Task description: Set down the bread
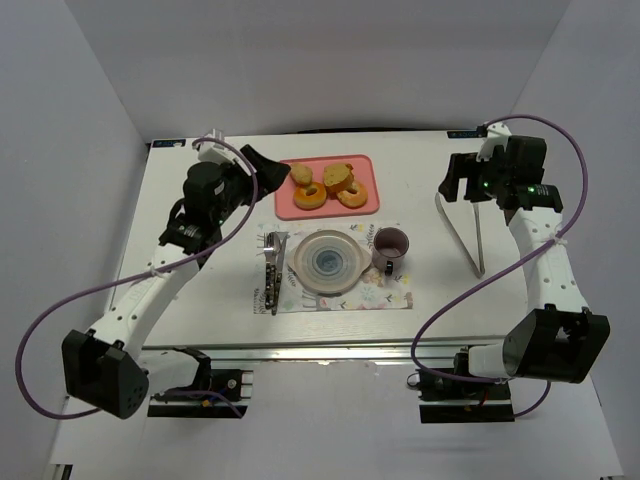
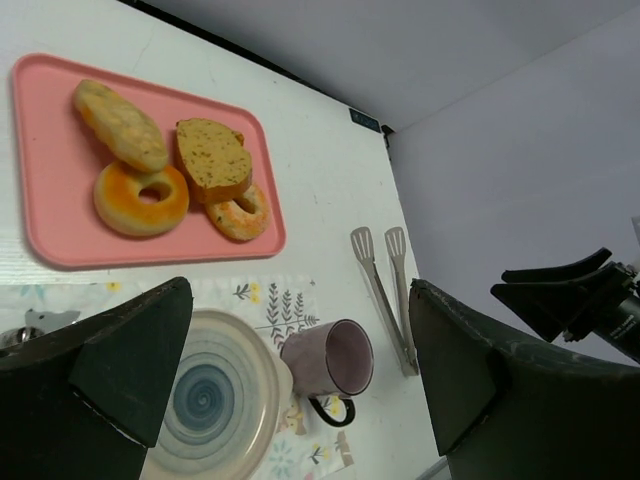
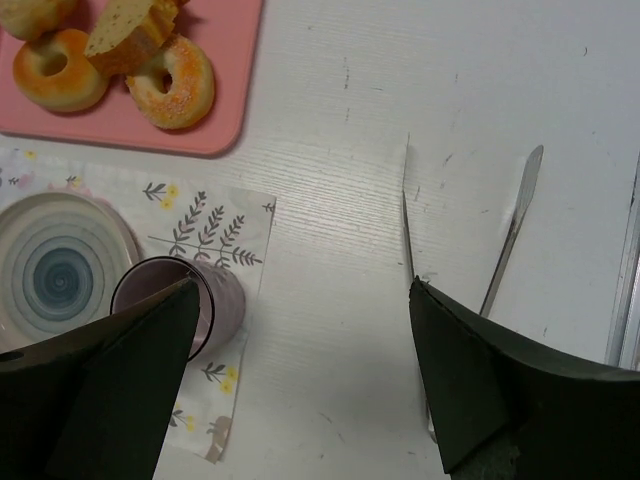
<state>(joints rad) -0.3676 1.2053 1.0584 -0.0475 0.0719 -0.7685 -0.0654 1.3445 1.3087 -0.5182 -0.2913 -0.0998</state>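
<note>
My left gripper [image 2: 300, 290] and right gripper [image 3: 305, 285] hung with jaws wide apart, empty (bread [image 2: 140, 196] lay on the pink tray [image 2: 40, 110]).

Left fingers [image 2: 120, 375] and right fingers [image 3: 110, 385] spread wide.

The left arm [image 1: 150, 295] and the right arm [image 1: 545, 255] are each built of smooth white tubular links joined by chunky black motor housings, the biggest a boxy black block low on the arm, and each rises from a black base bracket [image 1: 205, 385] trailing thin coloured wires. A purple cable [image 1: 20, 375] loops wide beside the left arm and a second purple cable [image 1: 430, 322] beside the right, each tied to the white links. The left tool [image 1: 270, 165] and right tool [image 1: 455, 185] are black, and their fingers [image 2: 120, 370] appear in the wrist views as broad, matte, dark wedges with flat angled faces.
</note>
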